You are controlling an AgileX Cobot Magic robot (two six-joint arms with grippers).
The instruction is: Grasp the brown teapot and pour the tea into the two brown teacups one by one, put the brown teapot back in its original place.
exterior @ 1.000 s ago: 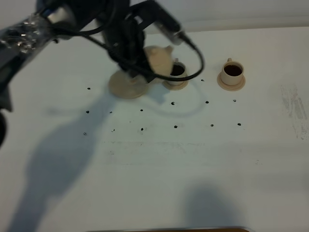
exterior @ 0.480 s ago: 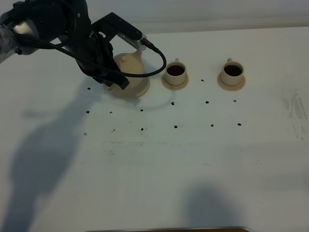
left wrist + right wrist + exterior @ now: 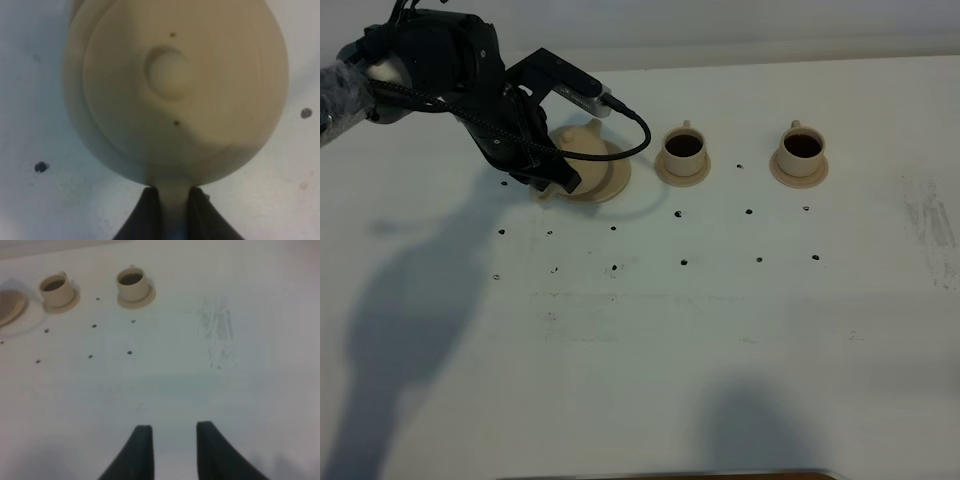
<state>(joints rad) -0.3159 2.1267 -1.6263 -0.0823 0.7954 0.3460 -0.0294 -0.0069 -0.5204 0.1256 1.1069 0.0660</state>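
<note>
The brown teapot (image 3: 584,140) is held upright over the wide saucer (image 3: 610,182), its original place, at the back left of the white table. My left gripper (image 3: 556,178) is shut on the teapot's loop handle; in the left wrist view the lidded teapot (image 3: 175,90) fills the frame, with the handle pinched in the gripper (image 3: 173,207). The two brown teacups (image 3: 684,148) (image 3: 803,147) stand on their small saucers to the teapot's right, both holding dark tea. They also show in the right wrist view (image 3: 56,286) (image 3: 132,281). My right gripper (image 3: 172,450) is open and empty over bare table.
Small black dots (image 3: 682,262) mark the tabletop in two rows in front of the tea set. A black cable (image 3: 635,140) loops from the left arm beside the teapot. A faint scuff (image 3: 930,215) marks the table's right side.
My left arm carried the teapot left, away from the nearer cup, and is lowering it upright toward the wide saucer. The gripper still holds the handle.
</note>
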